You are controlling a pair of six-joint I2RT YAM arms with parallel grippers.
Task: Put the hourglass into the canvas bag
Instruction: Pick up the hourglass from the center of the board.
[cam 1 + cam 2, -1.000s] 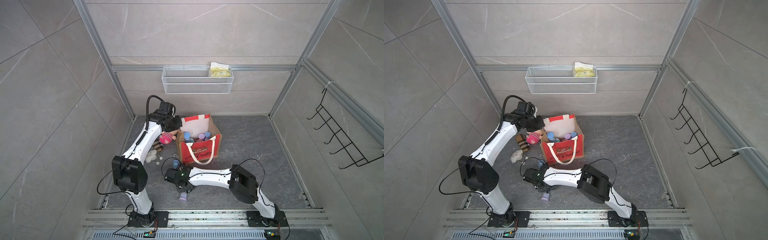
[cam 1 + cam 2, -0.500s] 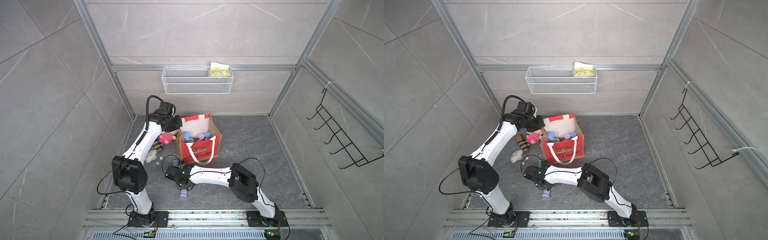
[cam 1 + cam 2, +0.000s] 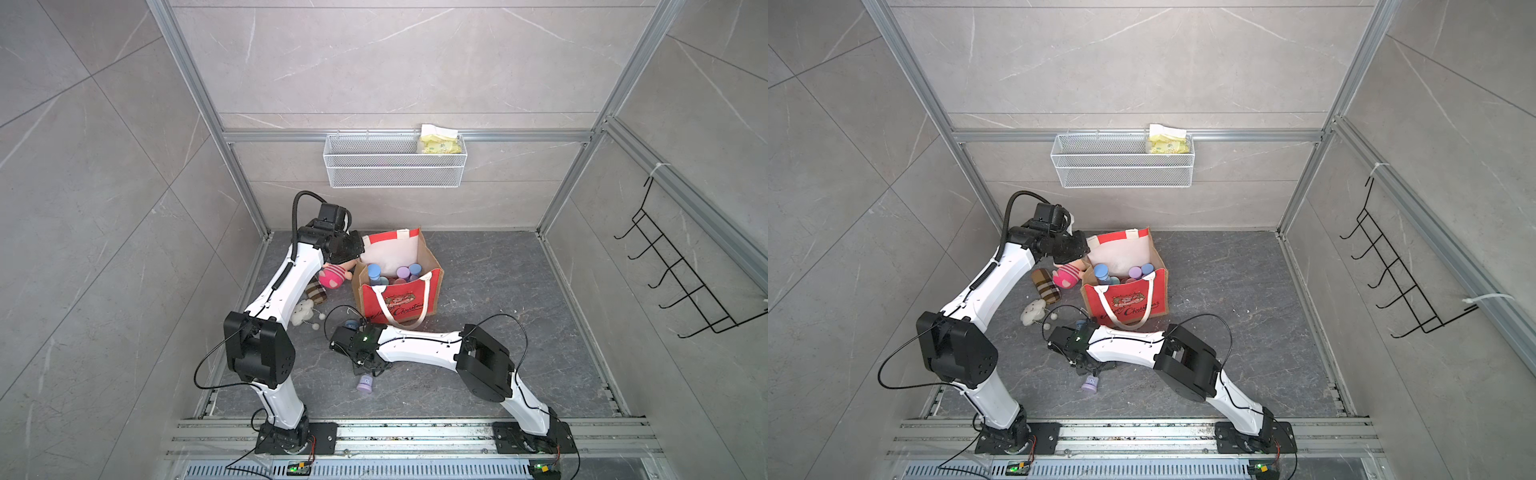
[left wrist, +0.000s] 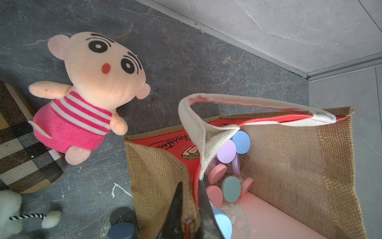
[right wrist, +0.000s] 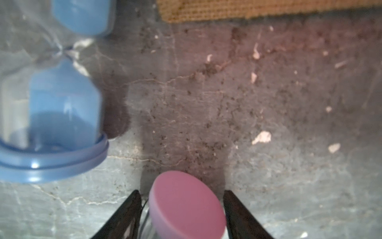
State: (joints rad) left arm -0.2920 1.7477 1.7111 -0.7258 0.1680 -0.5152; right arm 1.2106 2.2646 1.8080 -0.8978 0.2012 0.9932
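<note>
Two hourglasses are outside the canvas bag (image 3: 399, 301); several others are already inside it. The hourglass (image 3: 365, 382) in hand for this step has lilac caps. It lies on its side on the floor (image 3: 498, 291), at about 6 o'clock from the bag and well apart from it. A blue hourglass (image 3: 352, 324) lies on its side just beside the bag's 7 o'clock corner.

Right gripper (image 5: 181, 192): it is down at floor level with one finger on each side of the lilac end cap. The jaws stand parted and are not clamped on the cap.

Change noted: over the last second the right jaws have widened, and the wrist has drawn slightly toward 12 o'clock. The hourglass has barely shifted and has not left the floor.

Finding: no lift has been achieved. The gripper appears to be resetting for a fresh grasp, so the transfer has yet to start.

Left gripper (image 4: 190, 184): it is clenched on the bag's burlap wall near the 10 o'clock corner. In my judgement this steadies the bag and keeps its mouth open for the drop.

Risk: the piece has round caps and lies on its side, so it may roll when the jaws close off centre.
</note>
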